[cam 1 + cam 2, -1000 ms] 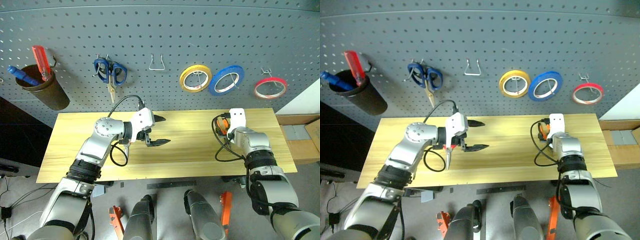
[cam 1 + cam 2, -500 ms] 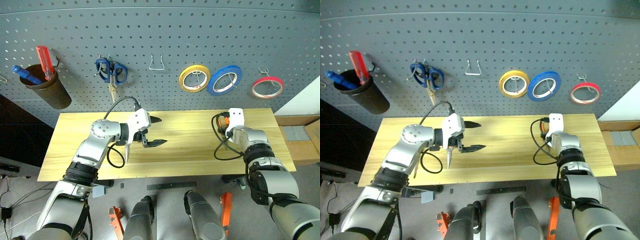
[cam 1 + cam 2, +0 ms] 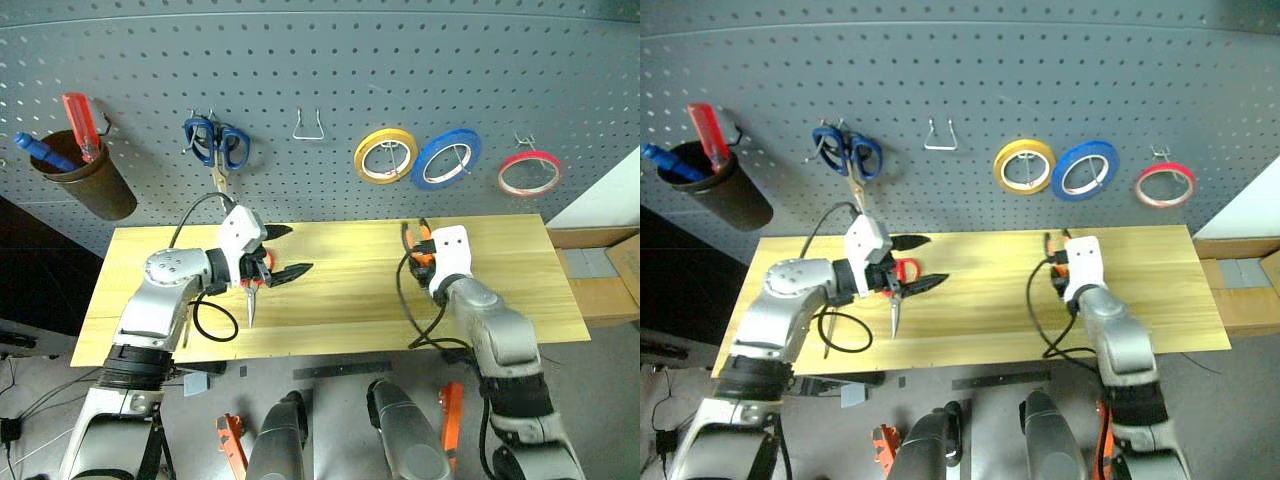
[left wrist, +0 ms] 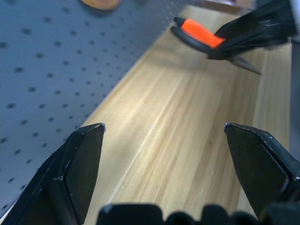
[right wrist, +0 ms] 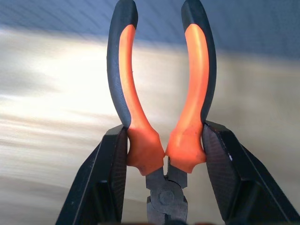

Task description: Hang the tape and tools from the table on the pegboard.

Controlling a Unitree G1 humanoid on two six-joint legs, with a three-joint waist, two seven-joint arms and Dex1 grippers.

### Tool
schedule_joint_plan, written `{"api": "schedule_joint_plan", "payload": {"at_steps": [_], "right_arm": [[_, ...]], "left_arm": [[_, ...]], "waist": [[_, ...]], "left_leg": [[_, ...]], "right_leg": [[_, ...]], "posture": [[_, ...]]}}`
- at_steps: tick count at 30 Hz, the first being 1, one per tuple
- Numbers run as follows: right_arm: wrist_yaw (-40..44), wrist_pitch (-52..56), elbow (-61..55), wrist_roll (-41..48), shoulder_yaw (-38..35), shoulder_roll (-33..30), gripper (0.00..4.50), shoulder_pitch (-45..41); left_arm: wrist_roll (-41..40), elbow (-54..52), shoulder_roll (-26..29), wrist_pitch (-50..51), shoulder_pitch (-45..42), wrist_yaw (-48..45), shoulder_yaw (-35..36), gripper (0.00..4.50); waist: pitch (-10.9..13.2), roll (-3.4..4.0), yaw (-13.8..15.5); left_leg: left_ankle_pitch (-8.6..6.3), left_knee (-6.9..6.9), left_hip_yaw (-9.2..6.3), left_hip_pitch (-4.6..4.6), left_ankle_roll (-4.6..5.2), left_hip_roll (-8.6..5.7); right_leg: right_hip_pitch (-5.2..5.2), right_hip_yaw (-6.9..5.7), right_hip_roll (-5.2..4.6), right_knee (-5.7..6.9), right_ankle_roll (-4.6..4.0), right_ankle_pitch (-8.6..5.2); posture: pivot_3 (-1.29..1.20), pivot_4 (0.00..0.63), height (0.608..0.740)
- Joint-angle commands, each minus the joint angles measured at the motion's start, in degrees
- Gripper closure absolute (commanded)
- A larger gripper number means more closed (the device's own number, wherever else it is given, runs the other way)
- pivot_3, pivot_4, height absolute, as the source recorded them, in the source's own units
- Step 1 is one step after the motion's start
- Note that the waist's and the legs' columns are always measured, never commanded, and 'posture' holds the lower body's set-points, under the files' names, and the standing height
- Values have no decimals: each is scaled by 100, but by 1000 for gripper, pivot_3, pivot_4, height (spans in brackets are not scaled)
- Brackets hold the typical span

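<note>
Between the right gripper's (image 5: 164, 154) black fingers (image 5: 105, 173) sit the orange-and-black pliers (image 5: 129, 93), pinched on both handles just above the pivot, with the handle ends pointing toward the pegboard (image 3: 330, 60). The pliers are raised above the tabletop (image 3: 350, 300), right of its middle.

The left gripper's (image 3: 290, 250) fingers stand wide apart with nothing between them, aimed across the tabletop toward the pliers. The red-handled scissors (image 3: 895, 290) show directly under this gripper, blades toward the near edge. I cannot tell whether they hang from it or lie on the wood.

Open room: the plank between the two grippers is bare, as are both ends and the strip along the pegboard.

Containers: one brown cup (image 3: 85, 185) hangs at the pegboard's left, holding a blue-handled tool (image 3: 40, 150) and the red-handled screwdriver (image 3: 80, 120).

Count on the pegboard:
- Three rolls on hooks: yellow roll (image 3: 386, 156), blue roll (image 3: 448, 158) and, furthest right, the red tape (image 3: 529, 172).
- One pair of blue-handled scissors (image 3: 217, 145).
- One empty wire hook (image 3: 308, 125).

Scissors overall: two pairs. Pliers: one.
</note>
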Motion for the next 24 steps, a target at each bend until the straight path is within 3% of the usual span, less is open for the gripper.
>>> {"api": "schedule_joint_plan", "payload": {"at_steps": [1, 6, 14, 24], "right_arm": [[-201, 264, -1634, -82, 659, 232, 2633, 359], [-299, -227, -1588, -368, 884, 411, 2633, -390], [-288, -1793, 254, -533, 605, 869, 2634, -2003], [-416, -3435, 2206, -641, 314, 1436, 2634, -3749]], "left_arm": [[-309, -506, 136, 284, 278, 309, 544, 113], [-505, -801, 191, 505, 547, 635, 983, 113], [-674, -1157, 210, 554, 822, 1044, 1397, 113], [-1327, -1927, 650, 922, 1515, 644, 1652, 113]], "waist": [[-1, -2, 6], [-2, -3, 22], [-12, -20, 123], [-53, -60, 319]], "left_leg": [[0, 0, -5, 3, -1, 2], [14, -2, -7, 2, -23, 7], [15, -15, -12, 2, -27, 10], [23, -27, -10, -5, -42, 10]], "right_leg": [[3, -4, 2, 0, 1, -1], [1, -6, 6, -2, 1, -1], [-4, -18, 7, -2, -11, 6], [-26, -25, 0, 0, -24, 13]], "posture": [[-129, 301, 740], [-109, 286, 740], [-36, 245, 740], [33, 210, 740]]}}
